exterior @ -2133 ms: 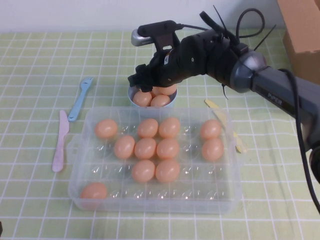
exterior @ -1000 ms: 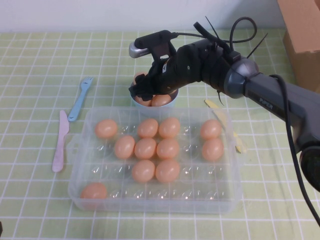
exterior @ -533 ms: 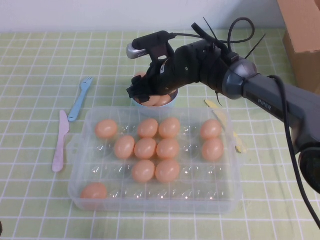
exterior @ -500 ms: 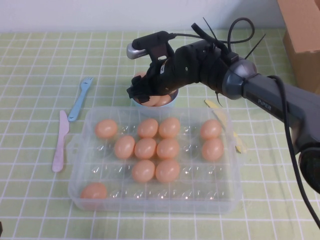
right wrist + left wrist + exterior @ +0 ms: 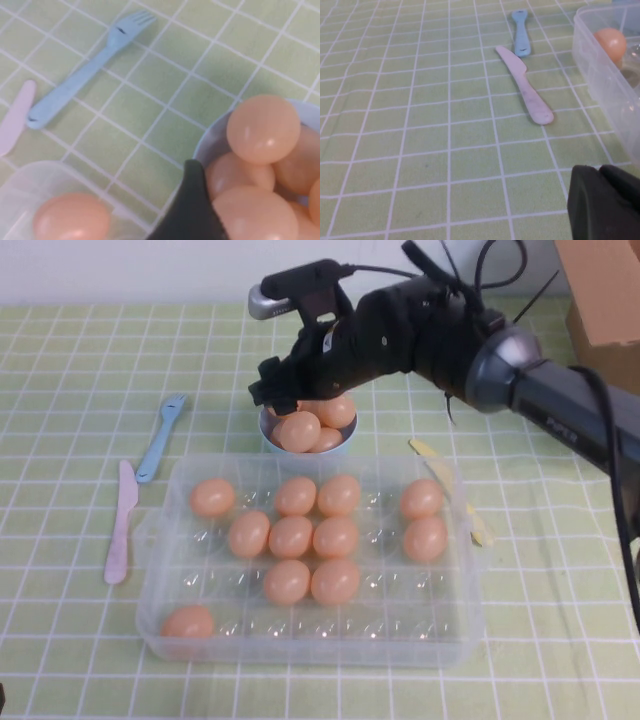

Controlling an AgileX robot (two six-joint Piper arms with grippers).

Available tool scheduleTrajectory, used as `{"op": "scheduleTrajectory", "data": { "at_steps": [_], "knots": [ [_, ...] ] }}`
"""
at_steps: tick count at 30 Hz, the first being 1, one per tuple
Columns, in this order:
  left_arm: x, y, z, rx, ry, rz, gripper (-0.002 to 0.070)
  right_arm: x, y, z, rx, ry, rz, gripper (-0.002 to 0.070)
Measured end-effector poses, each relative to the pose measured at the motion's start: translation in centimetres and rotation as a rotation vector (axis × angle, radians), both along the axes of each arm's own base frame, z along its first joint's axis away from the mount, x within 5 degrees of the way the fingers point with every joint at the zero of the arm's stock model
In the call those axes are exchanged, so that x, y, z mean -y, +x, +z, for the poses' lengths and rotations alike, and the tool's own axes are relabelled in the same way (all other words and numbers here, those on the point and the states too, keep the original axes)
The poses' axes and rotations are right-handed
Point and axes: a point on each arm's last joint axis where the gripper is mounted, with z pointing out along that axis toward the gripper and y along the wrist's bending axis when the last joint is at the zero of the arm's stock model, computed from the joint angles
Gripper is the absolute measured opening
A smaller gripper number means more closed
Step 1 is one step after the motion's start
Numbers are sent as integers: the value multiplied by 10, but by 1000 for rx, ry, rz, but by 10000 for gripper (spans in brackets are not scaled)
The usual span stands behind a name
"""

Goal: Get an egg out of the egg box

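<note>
The clear plastic egg box (image 5: 455, 630) lies mid-table with several orange-tan eggs in its dimples, such as one egg (image 5: 290, 537) near the middle. My right gripper (image 5: 272, 395) hangs open just above the left rim of a small light-blue bowl (image 5: 347, 444) behind the box. It holds nothing. In the right wrist view one dark finger (image 5: 189, 210) stands beside the topmost egg (image 5: 255, 215) of the bowl's (image 5: 209, 139) pile. My left gripper (image 5: 607, 200) is shut and empty, low over the cloth left of the box (image 5: 600, 75).
A blue fork (image 5: 160, 437) and a pale pink knife (image 5: 119, 523) lie left of the box. A yellow utensil (image 5: 440, 468) lies at its right. A cardboard box (image 5: 605, 300) stands at the far right. A green checked cloth covers the table.
My right gripper dipped into the bowl, then rose and shifted slightly back. An egg now sits uncovered on top of the bowl's pile. The box's eggs have not moved.
</note>
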Motion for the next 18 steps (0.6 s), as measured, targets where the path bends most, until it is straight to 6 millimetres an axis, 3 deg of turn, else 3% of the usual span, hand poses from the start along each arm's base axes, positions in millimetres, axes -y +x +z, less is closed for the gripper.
{"op": "scheduleTrajectory", "data": {
  "at_steps": [3,6,13,18],
  "knots": [
    [0,0,0,0,0,0,-5,3,-10,18,-9,-13,10,474],
    [0,0,0,0,0,0,-5,9,-22,37,-42,-26,-8,387],
    [0,0,0,0,0,0,-5,34,-66,67,-140,-122,2,43],
    [0,0,0,0,0,0,-5,50,-98,87,-187,-164,24,-8]
  ]
}}
